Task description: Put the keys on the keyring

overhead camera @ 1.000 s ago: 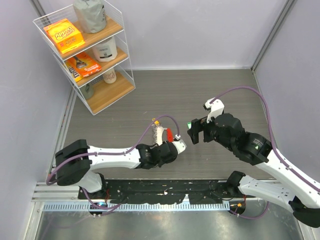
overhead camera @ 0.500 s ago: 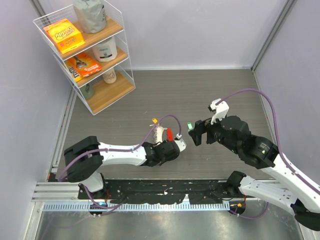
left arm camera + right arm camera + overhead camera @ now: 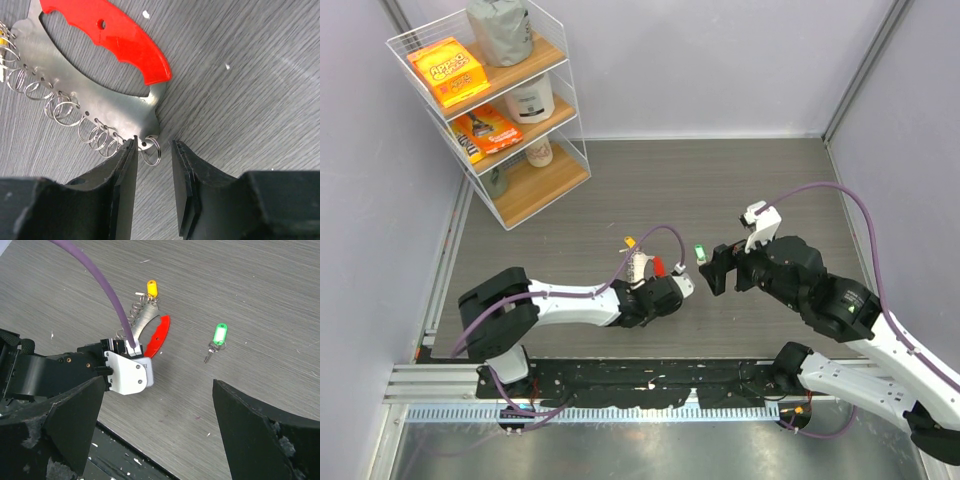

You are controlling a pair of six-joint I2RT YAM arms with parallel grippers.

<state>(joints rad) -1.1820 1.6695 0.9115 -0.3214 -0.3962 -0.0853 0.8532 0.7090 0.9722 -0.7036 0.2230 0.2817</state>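
Well above the grey table, the right gripper is held wide open and empty. The left gripper is narrowly parted around an end loop of the keyring (nothing clamped). The green key is seen lying apart from it, the yellow key at its far end.

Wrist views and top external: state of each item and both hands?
Red crescent keyring with silvery plate and small rings: flat on the table.
Green-headed metal key: loose on the table, apart from the keyring.
Yellow-headed metal key: at the keyring's far end, attachment unclear.
Left hand: open, fingers either side of the keyring's tip.
Right hand: open, empty.
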